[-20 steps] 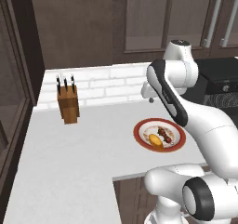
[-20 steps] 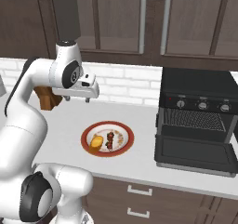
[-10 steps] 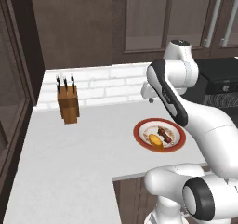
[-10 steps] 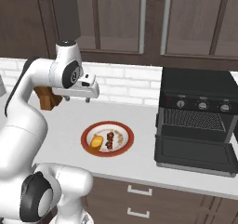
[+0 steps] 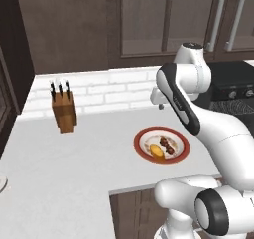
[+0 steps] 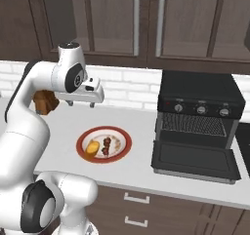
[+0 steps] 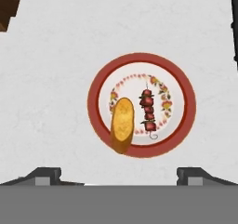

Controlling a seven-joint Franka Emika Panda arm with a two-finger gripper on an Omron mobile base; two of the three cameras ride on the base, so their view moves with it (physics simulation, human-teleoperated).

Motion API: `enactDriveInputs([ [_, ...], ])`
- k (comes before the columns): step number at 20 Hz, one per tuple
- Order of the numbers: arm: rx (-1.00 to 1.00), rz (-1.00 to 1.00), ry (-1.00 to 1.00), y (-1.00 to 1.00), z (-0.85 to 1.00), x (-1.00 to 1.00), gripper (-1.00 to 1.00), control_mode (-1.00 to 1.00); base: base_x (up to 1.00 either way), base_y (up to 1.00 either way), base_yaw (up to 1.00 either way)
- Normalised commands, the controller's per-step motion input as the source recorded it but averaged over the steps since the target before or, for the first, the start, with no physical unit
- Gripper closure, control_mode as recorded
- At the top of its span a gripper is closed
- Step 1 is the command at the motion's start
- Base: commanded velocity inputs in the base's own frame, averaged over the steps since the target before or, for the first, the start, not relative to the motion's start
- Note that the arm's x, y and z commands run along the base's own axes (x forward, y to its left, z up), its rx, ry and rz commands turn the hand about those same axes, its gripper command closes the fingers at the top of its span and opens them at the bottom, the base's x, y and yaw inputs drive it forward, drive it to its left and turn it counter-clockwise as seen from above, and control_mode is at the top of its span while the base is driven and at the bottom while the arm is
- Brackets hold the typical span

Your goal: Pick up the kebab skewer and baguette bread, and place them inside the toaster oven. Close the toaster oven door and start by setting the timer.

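We find the gripper [image 6: 81,104] spread wide, holding nothing, above the red-rimmed plate [image 7: 186,125] carrying baguette bread [image 7: 122,124] beside kebab skewer [image 7: 148,112], bare worktop [image 7: 51,93] around; the toaster oven [image 6: 201,109] stands beyond, door [image 6: 194,160] down.

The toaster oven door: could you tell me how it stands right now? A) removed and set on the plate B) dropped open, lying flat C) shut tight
B: the toaster oven door lies folded down in front of the toaster oven, leaving the wire rack inside exposed.
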Motion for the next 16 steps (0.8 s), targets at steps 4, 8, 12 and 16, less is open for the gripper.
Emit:
enactDriveInputs([
  [4, 0.00, 0.00, 0.00, 0.00, 0.00, 0.00, -1.00, 1.00, 0.00, -0.43, 0.00],
  [8, 0.00, 0.00, 0.00, 0.00, 0.00, 0.00, -1.00, 1.00, 0.00, -0.44, 0.00],
  [12, 0.00, 0.00, 0.00, 0.00, 0.00, 0.00, -1.00, 1.00, 0.00, -0.41, 0.00],
  [16, 0.00, 0.00, 0.00, 0.00, 0.00, 0.00, -1.00, 1.00, 0.00, -0.33, 0.00],
])
